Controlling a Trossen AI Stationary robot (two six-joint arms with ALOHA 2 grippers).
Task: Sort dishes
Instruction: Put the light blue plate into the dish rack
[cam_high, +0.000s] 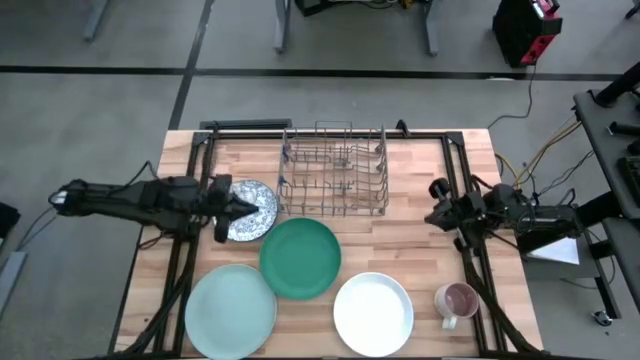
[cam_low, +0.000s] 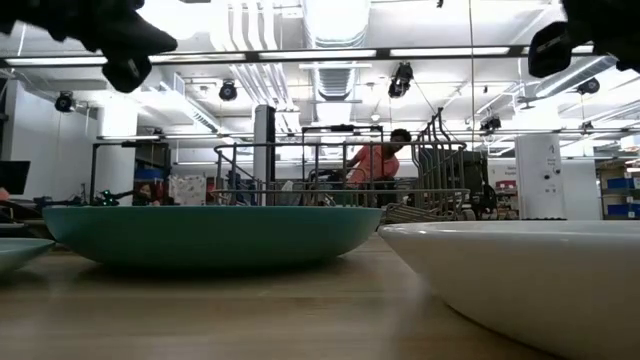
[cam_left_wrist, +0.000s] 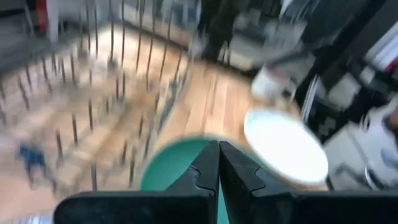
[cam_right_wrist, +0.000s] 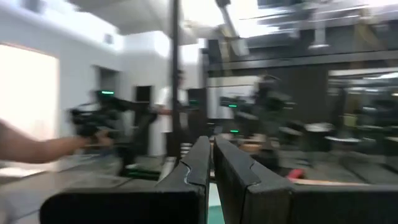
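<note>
A blue-and-white speckled dish lies on the table left of the wire rack. A dark teal-green plate lies in front of it, a pale mint plate at the near left, a white plate at the near right. My left gripper is shut and empty above the speckled dish; in its wrist view it points over the teal plate and white plate. My right gripper is shut and empty, raised at the right side of the table.
A mug with a dark inside stands at the near right. The wire rack stands at the far middle. Black rails run along both table sides. A person shows in the room beyond the table.
</note>
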